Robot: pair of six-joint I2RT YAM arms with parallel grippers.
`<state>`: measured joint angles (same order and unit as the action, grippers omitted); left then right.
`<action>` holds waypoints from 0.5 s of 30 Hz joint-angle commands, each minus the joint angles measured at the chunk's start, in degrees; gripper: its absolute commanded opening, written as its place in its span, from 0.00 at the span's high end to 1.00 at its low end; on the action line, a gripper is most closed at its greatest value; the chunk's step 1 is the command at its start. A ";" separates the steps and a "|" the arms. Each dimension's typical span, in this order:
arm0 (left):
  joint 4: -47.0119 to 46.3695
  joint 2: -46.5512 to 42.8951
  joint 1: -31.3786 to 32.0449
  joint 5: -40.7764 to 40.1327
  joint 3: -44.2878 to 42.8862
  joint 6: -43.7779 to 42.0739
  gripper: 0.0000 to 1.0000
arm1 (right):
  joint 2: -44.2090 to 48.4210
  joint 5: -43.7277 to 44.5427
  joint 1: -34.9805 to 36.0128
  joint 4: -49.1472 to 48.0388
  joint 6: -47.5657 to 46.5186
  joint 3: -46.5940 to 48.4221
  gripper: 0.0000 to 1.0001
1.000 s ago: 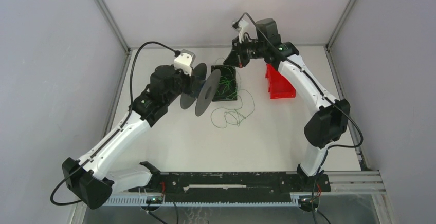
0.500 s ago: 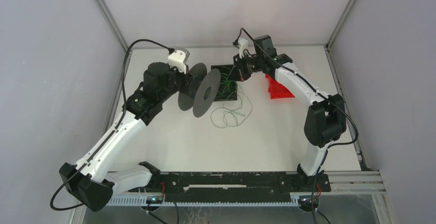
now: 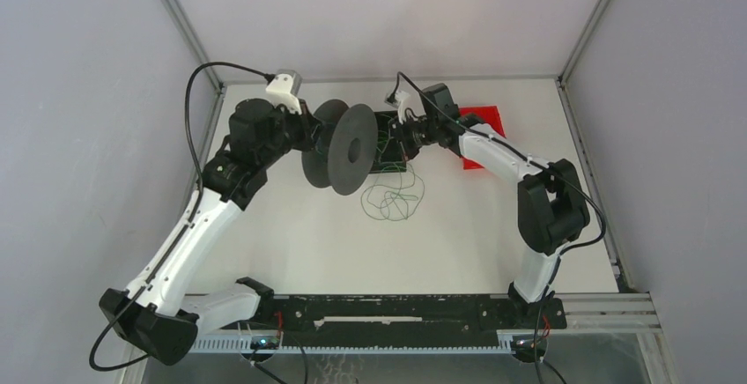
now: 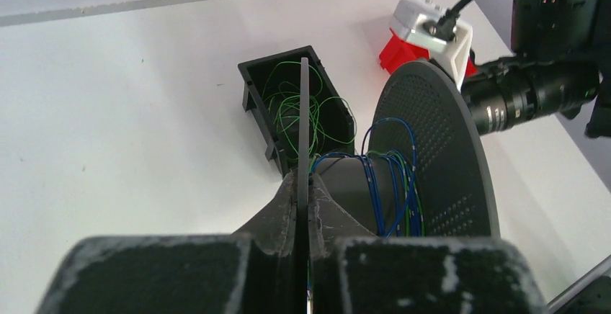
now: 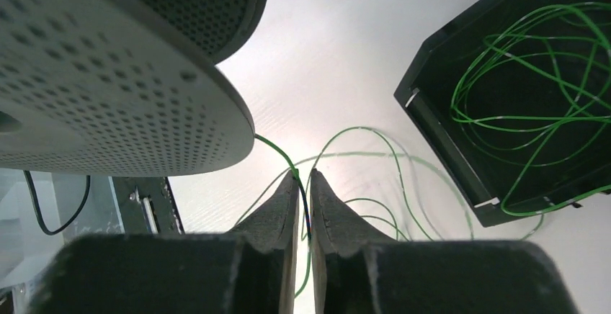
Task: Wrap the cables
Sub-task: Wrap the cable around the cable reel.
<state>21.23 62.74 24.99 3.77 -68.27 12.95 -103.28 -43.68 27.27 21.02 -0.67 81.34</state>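
Seen from above, my left tool (image 3: 310, 135) is clamped on the rear flange of a dark grey spool (image 3: 352, 149), held on edge above the table (image 3: 308, 243), while my right tool (image 3: 405, 136) sits low at the black box (image 3: 393, 169) just beside the spool. The green cables (image 3: 392, 199) lie partly in that box and partly as loose loops on the table just in front of it. A red bin (image 3: 483, 120) shows beyond my right forearm. Through the left wrist camera, my left tool (image 4: 303, 202) presses tight on the thin edge of the near flange. The spool's hub carries blue and green windings (image 4: 393, 191), and green cables (image 4: 288, 105) coil inside the black box (image 4: 252, 87) beyond. Through the right wrist camera, my right tool (image 5: 304, 184) stands a narrow slit apart, wider than the one strand of the green cables (image 5: 277, 152) that runs through the gap toward the perforated flange of the spool (image 5: 108, 76). Other strands loop on the table, and the rest tangle in the black box (image 5: 439, 137).
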 commanded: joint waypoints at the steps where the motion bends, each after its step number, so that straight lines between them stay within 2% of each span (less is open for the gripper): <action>1: -4.80 -2.66 -2.06 2.21 -4.92 4.99 1.00 | 0.16 -1.22 0.74 -4.47 1.17 -1.52 0.82; 15: -4.20 -2.22 -5.92 -0.44 -6.62 9.62 1.00 | -1.98 -2.54 2.07 -9.54 4.42 -6.91 0.65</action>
<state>21.78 62.17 20.40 3.66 -69.28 18.63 -104.57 -45.12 28.53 15.33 2.22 75.00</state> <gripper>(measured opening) 0.063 0.331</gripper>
